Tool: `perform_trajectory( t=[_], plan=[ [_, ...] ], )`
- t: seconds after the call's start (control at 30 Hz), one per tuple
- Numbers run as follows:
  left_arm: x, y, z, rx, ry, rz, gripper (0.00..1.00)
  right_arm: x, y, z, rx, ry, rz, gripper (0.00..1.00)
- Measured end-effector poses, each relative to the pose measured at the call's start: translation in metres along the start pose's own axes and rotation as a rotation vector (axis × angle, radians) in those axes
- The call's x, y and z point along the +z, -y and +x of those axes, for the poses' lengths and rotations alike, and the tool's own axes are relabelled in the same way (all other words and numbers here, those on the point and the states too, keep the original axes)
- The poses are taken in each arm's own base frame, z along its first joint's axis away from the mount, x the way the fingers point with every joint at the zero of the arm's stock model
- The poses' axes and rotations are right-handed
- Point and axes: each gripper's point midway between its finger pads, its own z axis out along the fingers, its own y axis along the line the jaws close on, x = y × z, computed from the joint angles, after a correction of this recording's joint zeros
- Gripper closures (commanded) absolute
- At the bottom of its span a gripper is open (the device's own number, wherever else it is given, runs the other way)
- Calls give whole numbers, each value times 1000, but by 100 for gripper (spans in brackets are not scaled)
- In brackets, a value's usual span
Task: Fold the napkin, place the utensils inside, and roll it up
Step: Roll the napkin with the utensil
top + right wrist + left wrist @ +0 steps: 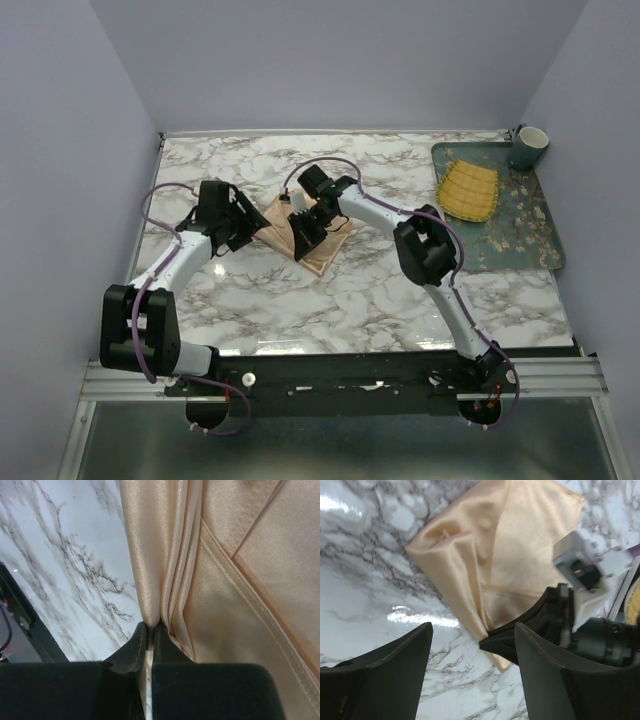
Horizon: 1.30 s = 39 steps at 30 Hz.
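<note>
The peach-orange napkin [324,256] lies partly folded on the marble tabletop [400,290], left of centre. My right gripper [304,240] is over it and shut on a bunched fold at its edge [151,625], with the cloth [240,605] spreading beyond the fingers. My left gripper [243,229] is open and empty just left of the napkin. In the left wrist view its fingers [473,630] frame bare marble, the napkin [495,555] lies ahead, and the right gripper's fingers [520,642] pinch the napkin's near edge. No utensils are in view.
A teal tray [530,225] sits at the back right, holding a yellow checked cloth [467,190]. A green mug [528,147] stands at the tray's far corner. Purple walls close in the table on three sides.
</note>
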Motion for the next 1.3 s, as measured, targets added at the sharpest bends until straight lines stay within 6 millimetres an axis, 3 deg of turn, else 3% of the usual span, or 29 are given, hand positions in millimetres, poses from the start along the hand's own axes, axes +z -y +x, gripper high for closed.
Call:
perform_trajectory(
  t=[0.13, 0.3, 0.4, 0.57, 0.8, 1.0, 1.2, 1.23, 1.3],
  plan=[
    [16, -35, 50, -93, -121, -69, 26, 2, -4, 0, 42, -10, -73, 99],
    [37, -44, 84, -182, -222, -100, 26, 4, -9, 4, 94, -24, -147, 99],
    [45, -29, 83, -204, -215, -57, 28, 6, -13, 5, 121, -33, -184, 99],
    [55, -22, 84, -236, -214, -47, 39, 7, -17, 6, 157, -35, -235, 100],
    [60, -31, 76, -258, -160, -99, 51, 4, -16, 6, 198, -25, -284, 100],
    [69, -30, 68, -251, -143, -120, 55, 3, -17, 4, 214, -16, -314, 100],
    [74, -33, 65, -202, -128, -138, 74, 3, -13, 2, 220, -8, -320, 99],
    [74, -34, 65, -195, -127, -139, 88, 3, -13, 2, 220, -8, -319, 100],
    [75, -34, 65, -182, -127, -135, 100, 4, -12, 3, 220, -7, -317, 99]
  ],
)
